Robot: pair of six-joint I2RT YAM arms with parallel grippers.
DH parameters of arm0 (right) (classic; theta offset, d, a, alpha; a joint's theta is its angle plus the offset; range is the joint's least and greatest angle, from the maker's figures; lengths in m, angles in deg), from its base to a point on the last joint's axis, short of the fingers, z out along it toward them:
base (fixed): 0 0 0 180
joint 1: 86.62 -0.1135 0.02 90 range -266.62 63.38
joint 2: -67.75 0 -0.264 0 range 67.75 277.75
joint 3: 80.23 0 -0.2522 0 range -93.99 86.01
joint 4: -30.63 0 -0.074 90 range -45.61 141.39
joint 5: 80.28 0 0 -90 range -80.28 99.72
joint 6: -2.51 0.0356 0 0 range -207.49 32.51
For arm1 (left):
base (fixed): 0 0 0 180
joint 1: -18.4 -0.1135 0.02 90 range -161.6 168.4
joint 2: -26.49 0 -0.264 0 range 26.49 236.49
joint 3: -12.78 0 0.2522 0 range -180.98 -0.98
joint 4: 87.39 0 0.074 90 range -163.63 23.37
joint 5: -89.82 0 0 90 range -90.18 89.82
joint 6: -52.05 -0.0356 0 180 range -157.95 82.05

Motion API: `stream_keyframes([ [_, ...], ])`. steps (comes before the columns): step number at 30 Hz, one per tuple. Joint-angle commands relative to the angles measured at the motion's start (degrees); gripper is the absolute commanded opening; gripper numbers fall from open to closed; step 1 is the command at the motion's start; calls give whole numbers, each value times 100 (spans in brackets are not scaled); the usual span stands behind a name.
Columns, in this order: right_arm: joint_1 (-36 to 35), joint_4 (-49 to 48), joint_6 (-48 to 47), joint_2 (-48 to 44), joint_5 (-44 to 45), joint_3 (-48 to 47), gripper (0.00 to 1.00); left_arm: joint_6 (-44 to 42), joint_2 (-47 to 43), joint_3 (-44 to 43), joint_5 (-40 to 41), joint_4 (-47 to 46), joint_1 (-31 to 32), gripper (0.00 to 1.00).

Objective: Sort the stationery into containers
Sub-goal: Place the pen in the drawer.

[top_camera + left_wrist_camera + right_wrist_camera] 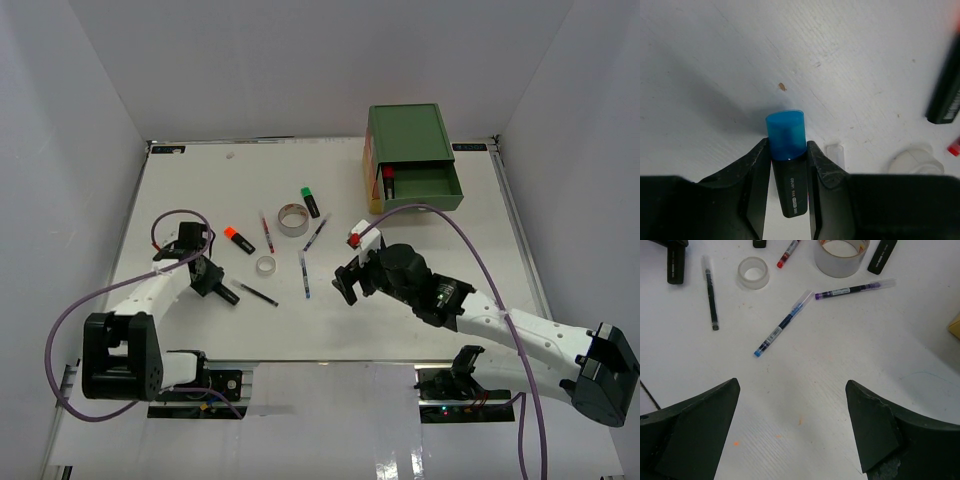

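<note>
Left hand (788,156) clamps a blue-capped highlighter (785,131) near the left edge of the surface (200,180); right hand (792,390) hangs open. A level carry to the open green drawer (425,203), far right corner, looks safest.

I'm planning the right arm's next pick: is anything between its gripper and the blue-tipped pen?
Nothing visible does. The right gripper is open, and only bare table lies between it and the blue-tipped pen.
</note>
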Motion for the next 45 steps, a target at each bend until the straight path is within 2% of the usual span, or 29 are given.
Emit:
stream_keyframes([
  [1,-16,-92,-20,-27,-447,-279,93,-186,-607,-326,-157,22,-28,25],
  [6,-7,-12,314,218,-1001,-666,93,-705,-1554,-537,-1132,-460,-28,21],
  [7,-24,-3,375,271,-1324,-754,93,-775,-1670,-546,-1438,-705,-28,21],
  [12,-68,-21,859,737,-1740,-1440,93,-1101,-2137,-643,-2913,-1383,-2,20],
  [18,-86,-3,1157,1404,-1846,-2458,96,-1128,-2892,-292,-3663,-2648,130,19],
  [29,-147,234,1369,2574,-1951,-3751,100,-732,-3350,-248,-4051,-3335,262,20],
  [30,-156,251,1378,2644,-1977,-3917,96,-715,-3359,-256,-4051,-3370,262,20],
  [41,-279,348,1378,3505,-2074,-4893,88,-846,-3298,-256,-3990,-3441,359,21],
  [45,-279,471,1334,3743,-2074,-5176,78,-925,-3236,-300,-3972,-3432,411,21],
])
